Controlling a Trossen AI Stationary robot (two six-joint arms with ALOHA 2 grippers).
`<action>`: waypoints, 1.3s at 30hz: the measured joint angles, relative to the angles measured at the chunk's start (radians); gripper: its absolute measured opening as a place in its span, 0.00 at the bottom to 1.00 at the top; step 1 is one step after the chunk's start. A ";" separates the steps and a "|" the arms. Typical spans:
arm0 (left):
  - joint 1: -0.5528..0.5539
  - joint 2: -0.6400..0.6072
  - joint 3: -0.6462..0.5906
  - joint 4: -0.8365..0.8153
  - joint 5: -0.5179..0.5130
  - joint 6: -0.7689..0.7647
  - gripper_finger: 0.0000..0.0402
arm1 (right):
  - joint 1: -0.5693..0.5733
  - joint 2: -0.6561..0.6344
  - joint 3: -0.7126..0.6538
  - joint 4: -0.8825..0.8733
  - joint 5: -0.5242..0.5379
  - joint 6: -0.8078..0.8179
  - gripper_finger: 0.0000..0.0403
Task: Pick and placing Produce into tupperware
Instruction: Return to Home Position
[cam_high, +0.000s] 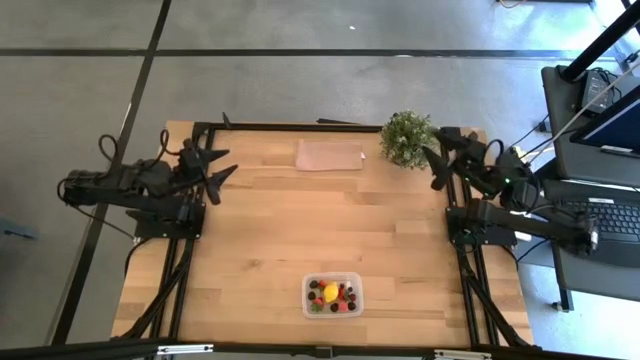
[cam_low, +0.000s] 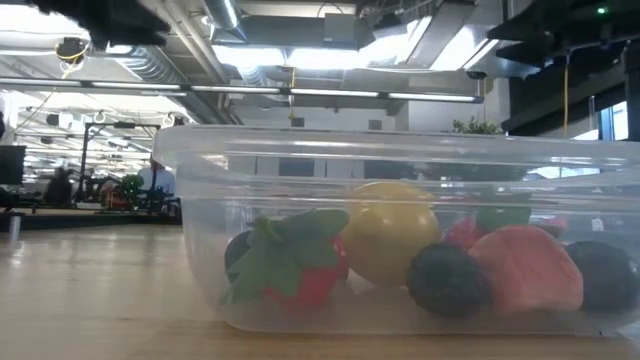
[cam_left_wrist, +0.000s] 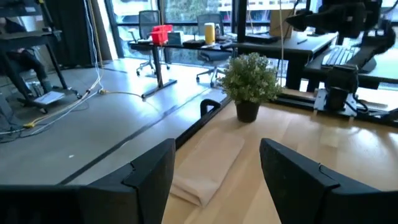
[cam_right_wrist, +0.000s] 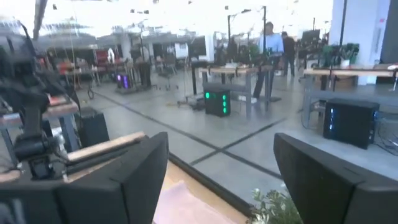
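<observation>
While the small clear plastic rectangular tub (cam_high: 359, 296) of red, dark and yellow fruit pieces (cam_high: 330, 293) sits safe near the wooden tabletop's (cam_high: 270, 230) front edge, the right gripper (cam_high: 436, 167), fingers apart as on the left gripper (cam_high: 228, 163), could clip the bushy green potted plant (cam_high: 405, 137) just beside it.

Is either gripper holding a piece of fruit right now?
No, the left gripper and the right gripper both stand open and empty in their own wrist views.
</observation>
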 joint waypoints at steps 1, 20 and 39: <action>0.000 -0.028 -0.032 0.014 -0.002 0.001 0.57 | 0.000 -0.028 -0.016 0.003 0.000 0.000 0.72; 0.000 -0.263 -0.298 0.102 -0.291 -0.021 0.57 | 0.000 -0.283 -0.308 0.043 0.204 0.105 0.72; 0.101 -0.263 -0.492 0.260 -0.274 -0.078 0.57 | 0.000 -0.283 -0.427 0.224 0.244 0.175 0.72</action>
